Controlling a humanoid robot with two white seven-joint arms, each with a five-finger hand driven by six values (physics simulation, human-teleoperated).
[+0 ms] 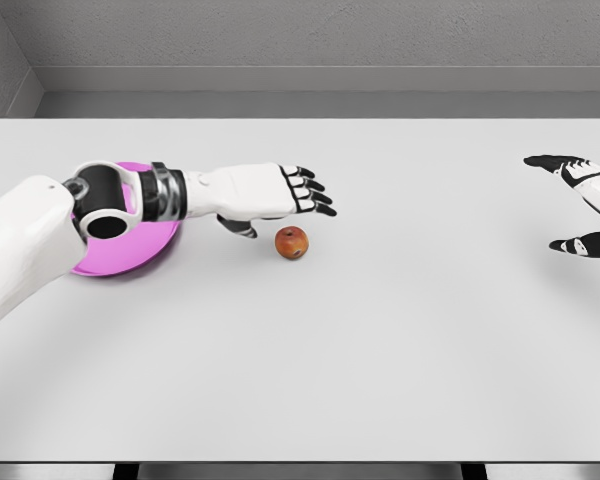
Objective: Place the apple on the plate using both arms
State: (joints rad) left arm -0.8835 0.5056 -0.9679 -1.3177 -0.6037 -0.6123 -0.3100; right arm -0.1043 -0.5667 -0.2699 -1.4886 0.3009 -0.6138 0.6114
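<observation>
Tabletop [310, 380]: white and wide, carrying everything here.

Apple [292, 242]: small and red, resting on the tabletop just below the left hand's fingertips and slightly toward its thumb side. Nothing grips it, and I can't tell whether the thumb brushes it.

Left hand [280, 192]: hovering just above and behind the apple, fingers stretched flat and released, thumb hanging down beside the fruit; it grasps nothing.

Plate [145, 250]: pink, back along the left arm near its elbow, well behind the hand; most of it is hidden under the forearm. On the part that shows, nothing lies in it.

Right hand [580, 205]: far off to the apple's right at the picture's edge, fingers spread and loose, grasping nothing.

Risk, rolling: the apple is round and free, so I'd judge a closing thumb or a fingertip landing off-centre could knock it away across the bare tabletop, out from under the hand.

Risk, weak hold: flat fingers coming down from above may pinch only the top, and the fruit could squirt out.

Risk, plate: the left forearm lies across the plate, so swinging back toward it might nudge or tip the rim, or leave no room to set the apple down.

Risk, right hand: so far away, it cannot steady the apple if it rolls.
</observation>
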